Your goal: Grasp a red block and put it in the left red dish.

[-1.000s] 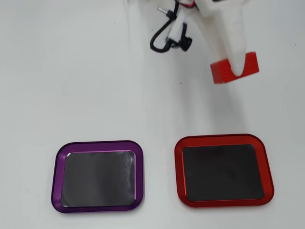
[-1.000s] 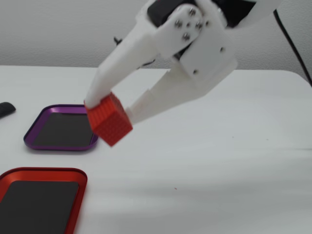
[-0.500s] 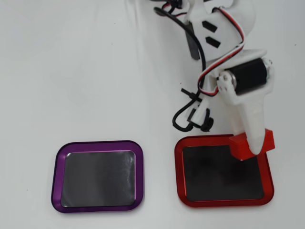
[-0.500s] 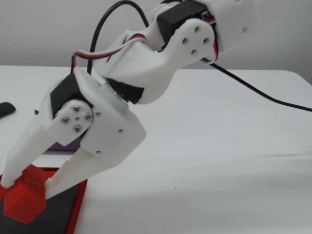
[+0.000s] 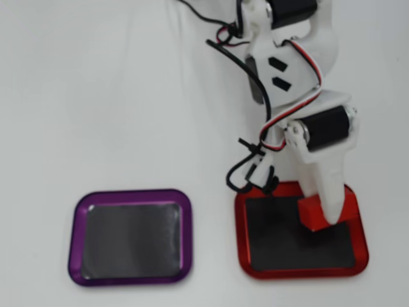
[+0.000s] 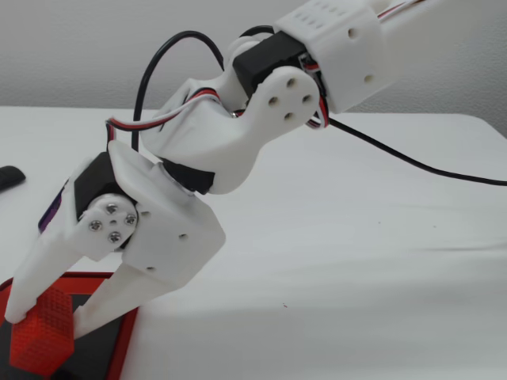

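Fingers of the white gripper [image 5: 319,220] are clamped on the red block [image 5: 314,213], one on each side of it, as the fixed view shows clearly [image 6: 43,324]. From overhead, the block sits over the dark floor of the red dish [image 5: 249,265], toward the dish's upper right part in that view, with the arm reaching down across the dish's top rim. In the fixed view the block [image 6: 40,332] is low over the dish [image 6: 123,348]; whether it touches the floor I cannot tell. Off to the left in the overhead view lies the purple dish [image 5: 77,214], well apart from the red one, both on the white table [image 5: 96,96]. Black and red wires [image 5: 255,169] loop beside the arm.
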